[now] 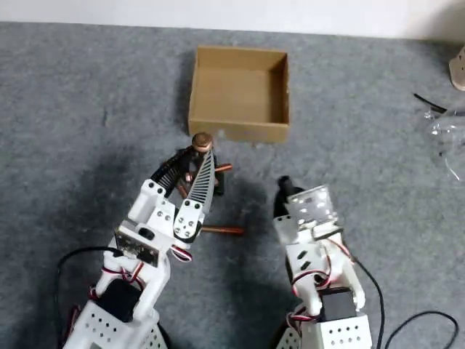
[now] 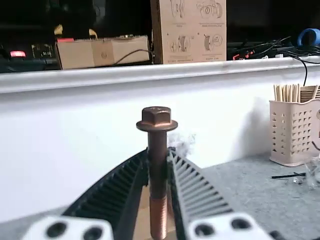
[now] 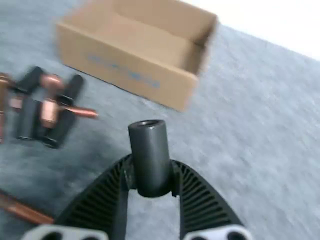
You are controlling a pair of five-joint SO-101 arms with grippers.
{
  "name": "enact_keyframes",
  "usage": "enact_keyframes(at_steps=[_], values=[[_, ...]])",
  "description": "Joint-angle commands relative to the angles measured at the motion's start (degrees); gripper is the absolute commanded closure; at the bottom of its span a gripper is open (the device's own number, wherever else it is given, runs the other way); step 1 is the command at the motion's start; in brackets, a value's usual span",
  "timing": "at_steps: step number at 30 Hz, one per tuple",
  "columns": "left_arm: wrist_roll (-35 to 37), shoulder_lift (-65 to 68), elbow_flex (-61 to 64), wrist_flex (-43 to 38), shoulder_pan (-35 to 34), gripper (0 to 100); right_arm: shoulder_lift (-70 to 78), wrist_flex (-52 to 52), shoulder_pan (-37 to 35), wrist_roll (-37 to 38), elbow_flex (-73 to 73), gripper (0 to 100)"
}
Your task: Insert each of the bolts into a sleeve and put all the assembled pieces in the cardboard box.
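My left gripper (image 2: pixel 158 172) is shut on a copper bolt (image 2: pixel 157 165), held upright with its hex head up. From above, that bolt's head (image 1: pixel 202 140) sits just in front of the cardboard box (image 1: pixel 240 127), which is open and holds nothing. My right gripper (image 3: pixel 150 172) is shut on a black sleeve (image 3: pixel 148 155), upright with its bore facing up; from above the sleeve (image 1: pixel 285 185) is right of the left arm. More bolts and sleeves (image 3: pixel 47 107) lie in a cluster on the carpet, and one loose bolt (image 1: pixel 221 230) lies beside the left arm.
Grey carpet covers the table. A white wall runs along the far edge. A perforated holder with sticks (image 2: pixel 295 125) stands at the far right, with clear plastic and black wires (image 1: pixel 439 127) near it.
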Motion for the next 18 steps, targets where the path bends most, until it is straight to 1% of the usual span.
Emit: enact_keyframes(at_steps=[1, 4, 9, 13, 16, 18], values=[[8.26, -0.13, 0.31, -1.49, 0.48, 99, -1.19, -6.11, -5.93, -0.62, 5.41, 99.5], [14.68, -0.13, -0.4, -1.67, 0.48, 99, -1.19, -12.35, -10.42, -0.62, 5.58, 99.5], [24.09, -0.13, -3.3, -1.67, 0.48, 99, -1.19, -15.69, -15.52, -0.44, 5.58, 99.5], [25.05, -0.13, -3.21, -1.67, 0.48, 99, -1.19, -16.4, -17.45, -0.35, 5.58, 99.5], [25.14, -0.13, -3.65, -1.67, 0.57, 99, -1.19, -16.4, -17.27, -0.35, 5.58, 99.5], [25.14, -0.13, -3.65, -1.67, 2.07, 99, -1.19, -16.4, -17.1, -0.35, 5.58, 99.5]])
